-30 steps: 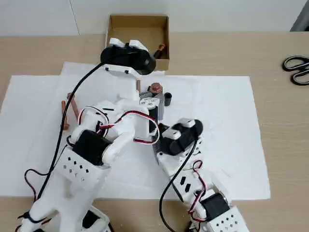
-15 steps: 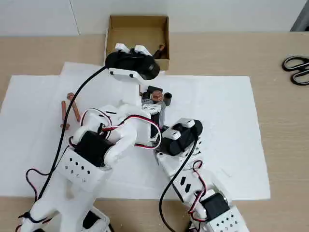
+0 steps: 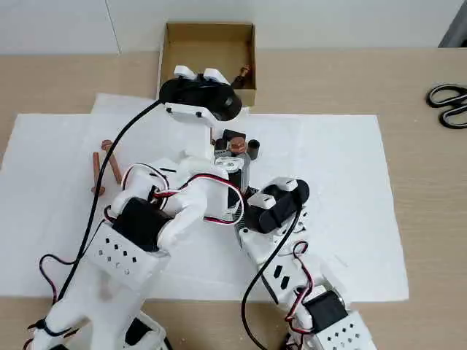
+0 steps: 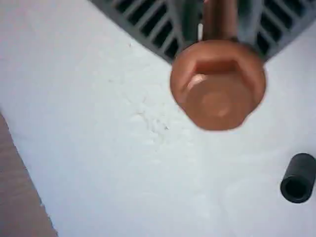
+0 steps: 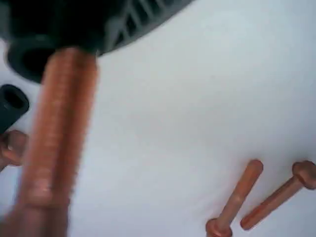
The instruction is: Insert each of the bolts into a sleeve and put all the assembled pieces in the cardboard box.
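My left gripper (image 3: 219, 137) is shut on a copper bolt (image 4: 217, 84). In the left wrist view its hex head faces the camera and its shaft runs up between the ribbed jaws. My right gripper (image 3: 233, 157) is shut on a black sleeve (image 5: 22, 59). The bolt's threaded shaft (image 5: 59, 133) reaches the sleeve's mouth; how far it is in is hidden. From above, the bolt head (image 3: 236, 146) shows between the two grippers, at the middle of the white sheet. The cardboard box (image 3: 201, 51) stands just behind them with one copper piece (image 3: 241, 74) in its right corner.
A loose black sleeve (image 3: 253, 149) lies just right of the grippers. Two loose bolts (image 3: 112, 162) (image 3: 96, 173) lie on the sheet's left side. Scissors (image 3: 449, 104) rest at the table's far right. The white sheet (image 3: 336, 189) is bare to the right.
The left arm's wrist has shifted right towards the right gripper, and the bolt head now sits lower, closer to that gripper. Almost nothing moved in the last half second.
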